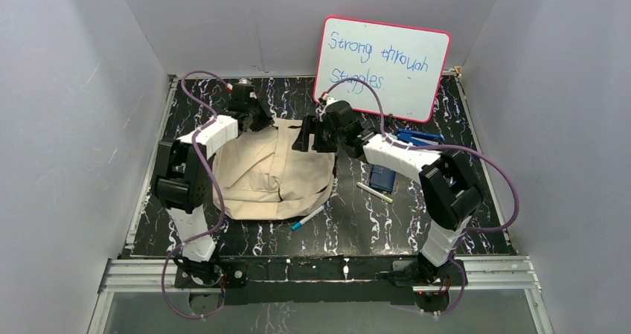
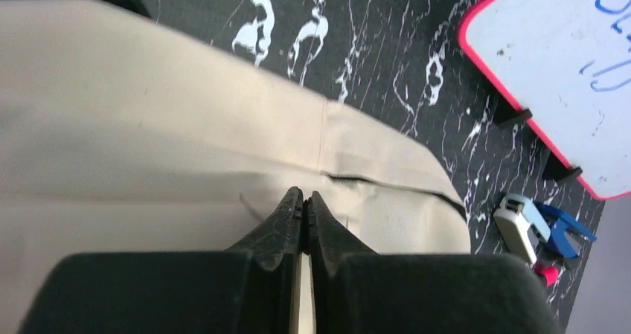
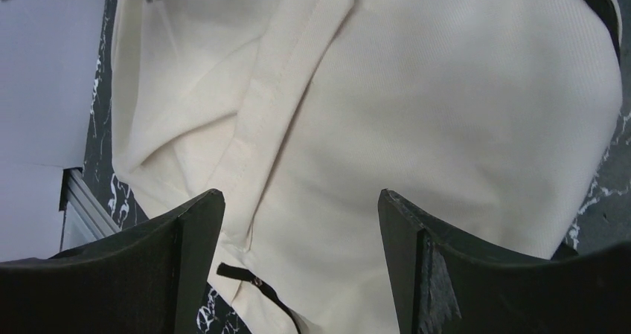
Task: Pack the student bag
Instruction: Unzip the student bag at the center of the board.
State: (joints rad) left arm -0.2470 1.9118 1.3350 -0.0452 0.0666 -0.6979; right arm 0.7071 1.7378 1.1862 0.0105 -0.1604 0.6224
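You're holding the left gripper [image 2: 303,200] pressed together on the soft cream canvas student bag [image 2: 149,126], the right gripper [image 3: 298,204] hanging spread over its folds.

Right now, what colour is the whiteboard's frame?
The whiteboard has a pinkish-red frame, best seen in the top external view.

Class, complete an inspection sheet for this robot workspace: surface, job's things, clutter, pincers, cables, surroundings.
Surface: black marbled tabletop.
Job's things: beige student bag lying flat, centre-left.
Clutter: whiteboard propped at the back; blue-capped pen, second pen, dark blue flat item and blue tool right of the bag.
Pincers: left pincer shut, apparently pinching bag fabric; right pincer open over the bag.
Cables: purple cables loop along both arms.
Surroundings: plain grey walls; metal rail at near edge.
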